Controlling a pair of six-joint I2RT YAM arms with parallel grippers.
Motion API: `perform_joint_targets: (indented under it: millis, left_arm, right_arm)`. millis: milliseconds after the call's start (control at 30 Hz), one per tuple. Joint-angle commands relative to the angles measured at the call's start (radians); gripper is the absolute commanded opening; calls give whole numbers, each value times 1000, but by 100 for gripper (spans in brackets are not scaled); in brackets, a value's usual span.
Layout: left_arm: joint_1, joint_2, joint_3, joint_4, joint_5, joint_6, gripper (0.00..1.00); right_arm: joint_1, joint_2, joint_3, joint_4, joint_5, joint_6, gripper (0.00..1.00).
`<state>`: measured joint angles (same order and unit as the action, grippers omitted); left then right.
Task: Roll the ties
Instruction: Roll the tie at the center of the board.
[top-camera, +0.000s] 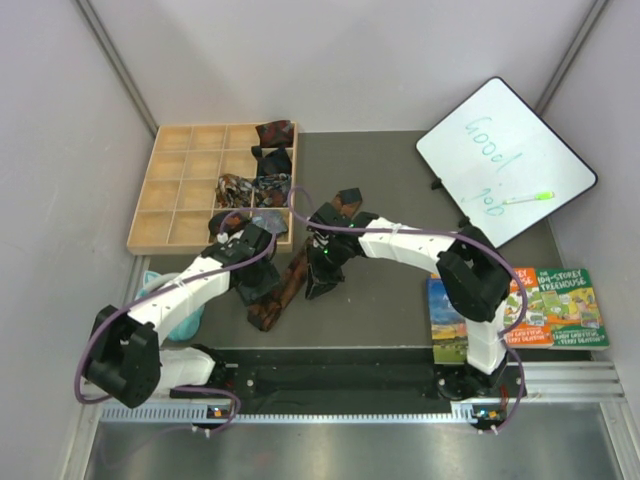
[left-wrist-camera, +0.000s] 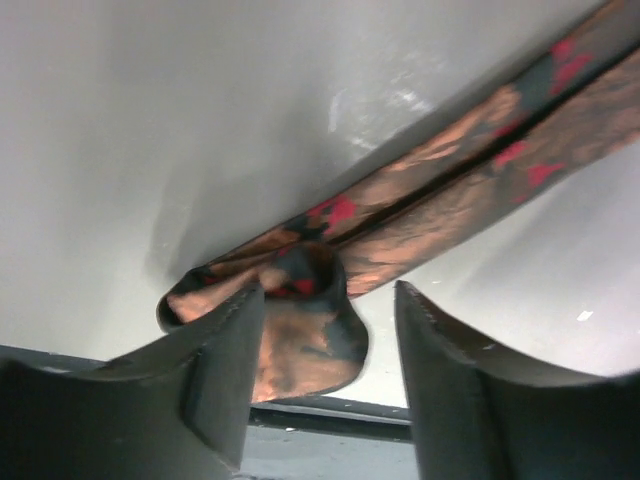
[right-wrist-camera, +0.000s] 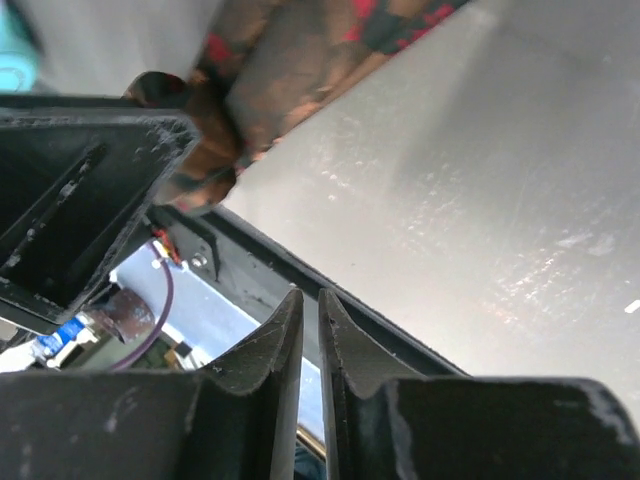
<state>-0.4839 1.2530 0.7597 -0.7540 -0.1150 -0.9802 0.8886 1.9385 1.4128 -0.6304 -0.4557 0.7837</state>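
A long dark brown tie with rust-orange print (top-camera: 291, 283) lies diagonally on the dark mat, its near end loosely curled. In the left wrist view this curled end (left-wrist-camera: 305, 345) sits between my open fingers, against the left finger (left-wrist-camera: 225, 370). My left gripper (top-camera: 260, 290) (left-wrist-camera: 330, 335) is open around it. My right gripper (top-camera: 320, 285) (right-wrist-camera: 311, 320) is shut and empty, just right of the tie (right-wrist-camera: 290, 60). Small rolled ties sit in the wooden tray (top-camera: 180, 190): dark red (top-camera: 277, 132), black (top-camera: 272, 160), multicolour (top-camera: 240, 188), grey-blue (top-camera: 268, 222).
Teal headphones (top-camera: 186, 322) lie under the left arm. A whiteboard (top-camera: 505, 160) with a green marker (top-camera: 528, 198) leans at the back right. Picture books (top-camera: 530, 308) lie at the right. The mat's front edge (right-wrist-camera: 300, 275) is near both grippers.
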Motion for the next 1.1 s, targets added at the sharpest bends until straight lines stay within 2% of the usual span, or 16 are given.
perform_joint_targets:
  millis: [0, 33, 200, 433, 733, 1067]
  left_arm:
    - [5, 2, 84, 10, -25, 11, 66]
    - [7, 0, 96, 2, -31, 15, 70]
    - [19, -36, 174, -86, -93, 28, 75]
    - [64, -154, 211, -224, -144, 54, 77]
    - [68, -414, 102, -335, -143, -21, 73]
    - [68, -552, 11, -381, -88, -55, 72]
  right_arm:
    - [27, -88, 27, 46, -24, -40, 13]
    - [33, -88, 35, 47, -29, -43, 13]
    - [70, -69, 84, 78, -67, -23, 13]
    - [110, -3, 172, 123, -119, 35, 13]
    - [115, 137, 284, 146, -161, 77, 11]
    - [115, 240, 350, 139, -170, 72, 9]
